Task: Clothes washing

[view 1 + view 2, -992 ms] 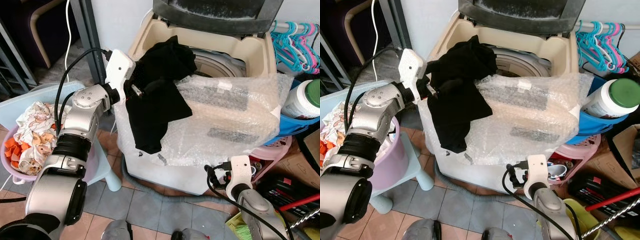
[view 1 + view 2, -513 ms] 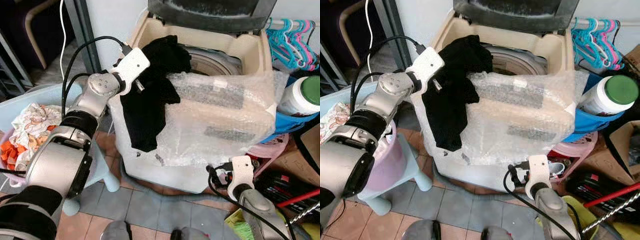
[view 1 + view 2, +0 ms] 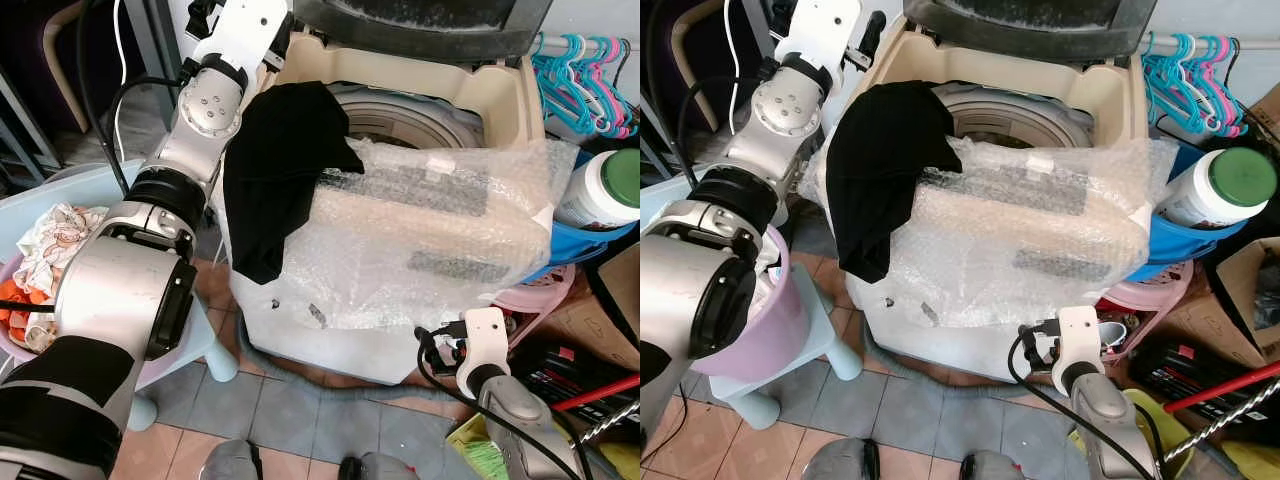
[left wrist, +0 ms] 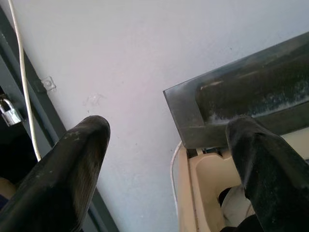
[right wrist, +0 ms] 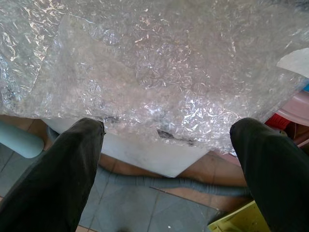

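My left gripper point(image 4: 164, 159) hangs wide open and empty above the washer's point(image 3: 500, 100) back corner; a black garment point(image 3: 280, 170) drapes its rim beside bubble wrap point(image 3: 440, 240). My right gripper point(image 5: 169, 159), open, idles low. No writing legible.

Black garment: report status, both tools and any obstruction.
Left tool open, raised by the washer lid. Right tool open, low, idle. Black garment draped over washer rim, half outside. Bubble wrap covers the front.
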Available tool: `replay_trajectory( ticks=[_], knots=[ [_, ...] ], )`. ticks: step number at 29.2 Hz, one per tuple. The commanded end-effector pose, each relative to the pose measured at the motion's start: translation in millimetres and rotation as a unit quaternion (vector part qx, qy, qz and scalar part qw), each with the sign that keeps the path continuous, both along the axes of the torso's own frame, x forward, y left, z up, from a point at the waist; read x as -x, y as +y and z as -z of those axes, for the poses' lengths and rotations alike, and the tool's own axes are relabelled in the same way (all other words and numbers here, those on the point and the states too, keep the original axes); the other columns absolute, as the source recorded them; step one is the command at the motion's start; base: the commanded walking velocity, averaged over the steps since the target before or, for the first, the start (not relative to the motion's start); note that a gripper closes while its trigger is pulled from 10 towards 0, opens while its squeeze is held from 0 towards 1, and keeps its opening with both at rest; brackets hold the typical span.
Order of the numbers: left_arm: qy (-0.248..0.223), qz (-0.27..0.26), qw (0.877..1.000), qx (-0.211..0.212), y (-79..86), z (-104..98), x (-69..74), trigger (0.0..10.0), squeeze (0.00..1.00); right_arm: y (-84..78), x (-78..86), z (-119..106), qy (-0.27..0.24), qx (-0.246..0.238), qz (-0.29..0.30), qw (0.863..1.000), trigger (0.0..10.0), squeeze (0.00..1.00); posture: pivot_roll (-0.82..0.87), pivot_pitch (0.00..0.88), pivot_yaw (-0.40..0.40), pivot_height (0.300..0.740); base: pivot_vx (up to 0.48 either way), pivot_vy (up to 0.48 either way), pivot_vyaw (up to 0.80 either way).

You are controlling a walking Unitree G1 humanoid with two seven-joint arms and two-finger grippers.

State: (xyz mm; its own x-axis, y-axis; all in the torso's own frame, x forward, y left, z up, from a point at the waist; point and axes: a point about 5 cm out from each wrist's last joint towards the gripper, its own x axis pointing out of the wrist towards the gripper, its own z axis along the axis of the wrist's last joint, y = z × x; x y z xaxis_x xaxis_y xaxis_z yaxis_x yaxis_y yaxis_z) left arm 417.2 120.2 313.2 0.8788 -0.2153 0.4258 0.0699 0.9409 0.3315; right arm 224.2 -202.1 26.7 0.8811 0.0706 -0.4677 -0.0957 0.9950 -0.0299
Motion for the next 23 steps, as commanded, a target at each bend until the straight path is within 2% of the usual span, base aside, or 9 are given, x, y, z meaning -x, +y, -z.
replay_trajectory(
  ticks=[1, 2, 3, 7, 8, 11, 12, 19, 23],
  knots=[
    [-0.007, 0.013, 0.997, 0.080, 16.6, 1, 3.2, 10.0, 0.58, -4.5, 1.7, 0, -0.003, 0.004, 0.008, 1.000, 10.0, 0.00, -0.02, 0.077, -0.046, 0.740, 0.000, 0.000, 0.00],
    [-0.010, 0.007, 0.995, 0.095, 21.6, 2, 3.9, 10.0, 0.58, -4.4, 1.7, 0, -0.003, 0.004, 0.008, 1.000, 10.0, 0.00, -0.02, 0.080, -0.048, 0.740, 0.000, 0.000, 0.00],
    [-0.009, -0.005, 0.994, 0.112, 31.6, 8, 5.5, 10.0, 1.00, -4.9, 1.7, -1, -0.006, 0.004, 0.007, 1.000, 10.0, 0.00, -0.01, 0.086, -0.048, 0.740, 0.000, 0.000, 0.00],
    [-0.015, -0.031, 0.989, 0.143, 57.7, 27, 15.3, 10.0, 1.00, -6.1, 0.9, -6, -0.027, 0.005, 0.002, 1.000, 10.0, 0.00, 0.00, 0.089, -0.048, 0.740, 0.000, 0.000, 0.00],
    [0.010, -0.073, 0.983, 0.170, 81.0, 54, 26.3, 10.0, 1.00, -5.2, -0.3, -11, -0.044, 0.011, -0.007, 0.999, 10.0, 0.00, 0.01, 0.094, -0.050, 0.740, 0.000, 0.000, 0.00],
    [0.044, -0.105, 0.978, 0.175, 101.3, 89, 44.9, 10.0, 1.00, -3.7, -1.1, -13, -0.053, 0.013, -0.012, 0.998, 10.0, 0.00, 0.03, 0.098, -0.052, 0.740, 0.000, 0.000, 0.00],
    [0.048, -0.118, 0.977, 0.171, 106.0, 95, 50.1, 10.0, 0.00, -3.4, -1.0, -13, -0.053, 0.014, -0.014, 0.998, 10.0, 0.00, 0.03, 0.102, -0.054, 0.740, 0.000, 0.000, 0.00],
    [0.058, -0.167, 0.981, 0.079, 136.5, 110, 90.8, 10.0, 0.00, -3.1, 0.3, -11, -0.050, 0.014, -0.019, 0.998, 10.0, 0.00, 0.04, 0.112, -0.045, 0.740, 0.000, 0.000, 0.00],
    [0.127, -0.154, 0.976, 0.085, 148.5, 125, 122.1, 10.0, 0.00, -3.6, -0.8, -14, -0.063, 0.015, -0.022, 0.998, 10.0, 0.00, 0.06, 0.125, -0.029, 0.740, 0.000, 0.000, 0.00]
  ],
)
